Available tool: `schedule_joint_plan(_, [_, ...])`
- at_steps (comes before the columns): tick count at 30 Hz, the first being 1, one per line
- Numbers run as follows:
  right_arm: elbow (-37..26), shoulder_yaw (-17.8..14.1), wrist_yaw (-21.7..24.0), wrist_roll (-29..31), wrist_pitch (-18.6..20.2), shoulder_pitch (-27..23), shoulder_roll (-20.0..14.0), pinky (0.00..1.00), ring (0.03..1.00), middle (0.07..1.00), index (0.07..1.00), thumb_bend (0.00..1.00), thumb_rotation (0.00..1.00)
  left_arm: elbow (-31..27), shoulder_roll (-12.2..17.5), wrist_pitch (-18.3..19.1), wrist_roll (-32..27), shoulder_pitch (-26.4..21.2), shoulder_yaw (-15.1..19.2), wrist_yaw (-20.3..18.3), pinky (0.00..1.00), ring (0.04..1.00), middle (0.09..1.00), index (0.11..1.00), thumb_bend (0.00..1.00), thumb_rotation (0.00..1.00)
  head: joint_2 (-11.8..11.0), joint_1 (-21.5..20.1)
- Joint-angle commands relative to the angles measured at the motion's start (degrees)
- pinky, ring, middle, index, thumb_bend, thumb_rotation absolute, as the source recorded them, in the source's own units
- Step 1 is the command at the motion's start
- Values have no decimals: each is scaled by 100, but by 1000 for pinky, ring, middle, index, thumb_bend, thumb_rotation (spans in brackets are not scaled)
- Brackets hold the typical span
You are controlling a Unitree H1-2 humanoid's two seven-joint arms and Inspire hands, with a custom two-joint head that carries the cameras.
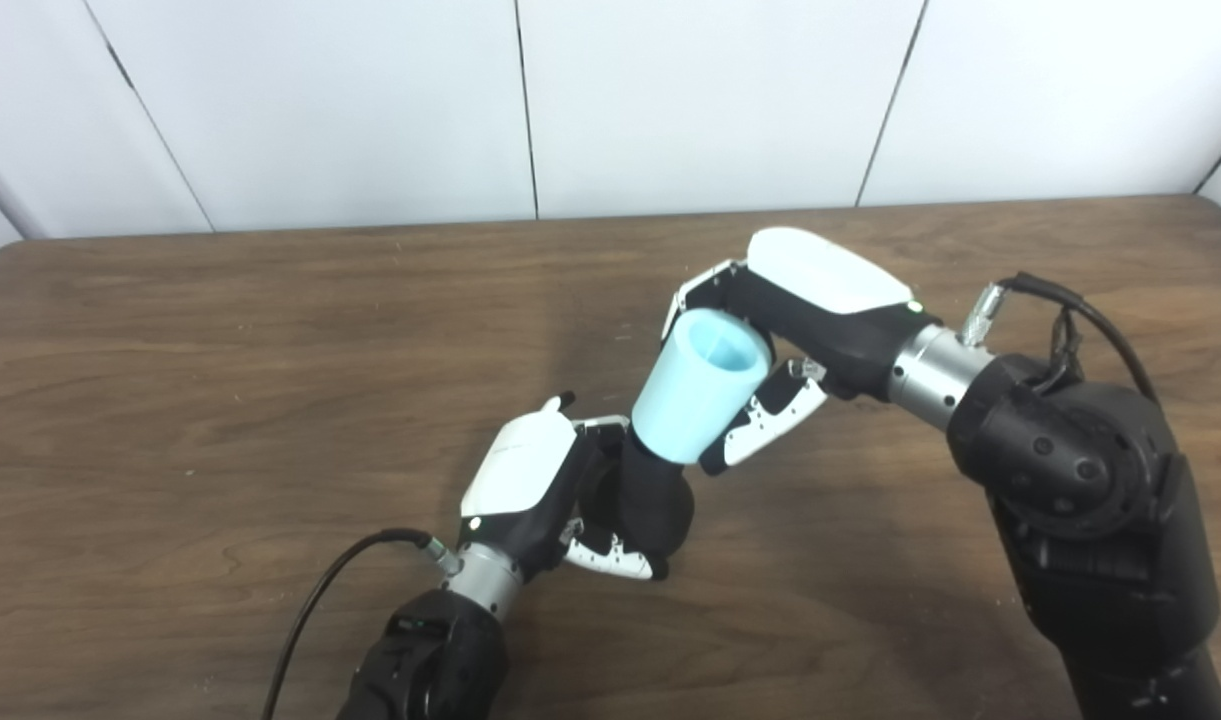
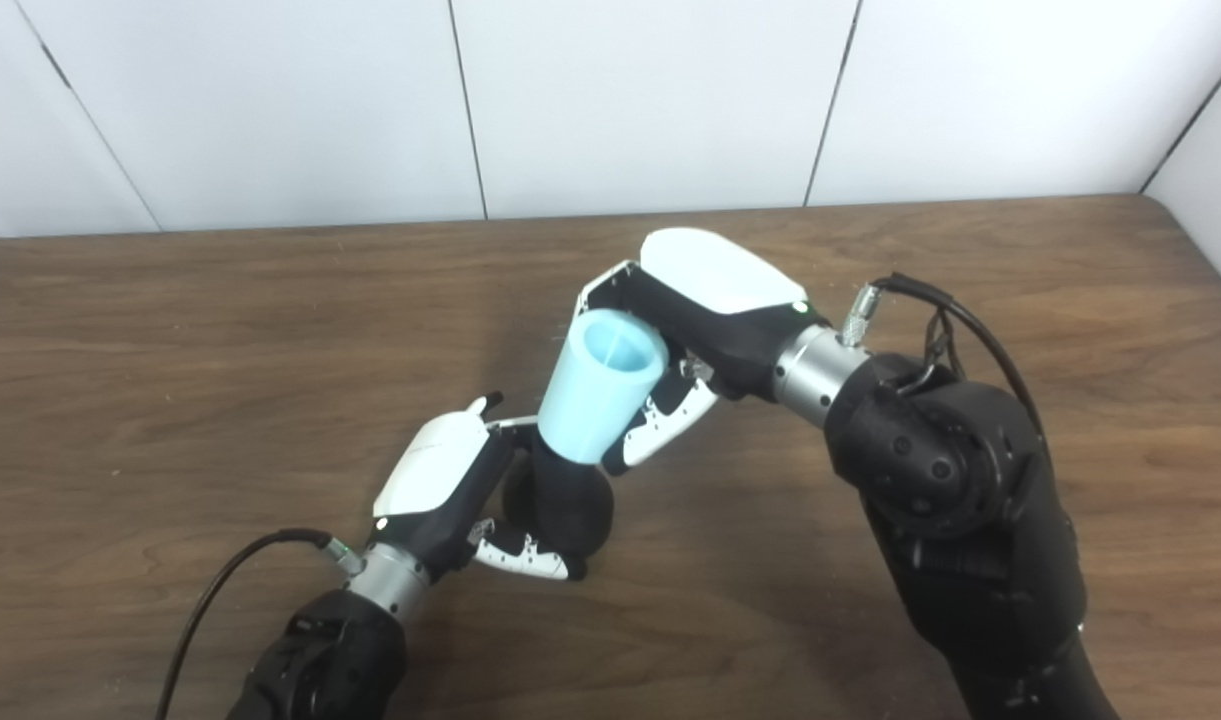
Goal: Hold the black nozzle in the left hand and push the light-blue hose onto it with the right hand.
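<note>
Left hand (image 1: 545,490): fingers wrapped round the black nozzle, white back of the hand turned up, thumb tip poking out at the top.
Left fingers (image 1: 610,558): curled under the nozzle's rounded base, white segments showing beneath it.
Black nozzle (image 1: 650,495): held low at the table, bulbous lower part inside the left grip, narrower neck rising up and to the right out of the fingers.
Light-blue hose (image 1: 695,385): short tapered sleeve, wide open mouth facing up, narrow end down over the nozzle's neck and touching it; how deep it sits cannot be told.
Right fingers (image 1: 770,420): closed against the hose's right side, lower ones reaching down near its narrow end.
Right hand (image 1: 800,320): clasped on the hose from the right, upper fingers behind its rim.
Table (image 1: 170,400): dark wood, beneath both hands.
</note>
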Motion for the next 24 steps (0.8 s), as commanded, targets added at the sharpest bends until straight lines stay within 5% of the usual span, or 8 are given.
schedule_joint_plan(1, [-65,2,-76,5,-41,-174,-129,295,420,511,510,496,0,13,-74,66,-53,-20,-121,-262,1000,694,505,474,522,0,6,-6])
schedule_joint_plan(24, [-55,392,-10,62,-9,-314,-142,298,424,517,504,497,0,88,-135,66,-76,12,-150,-236,1000,695,508,472,522,0,47,-17])
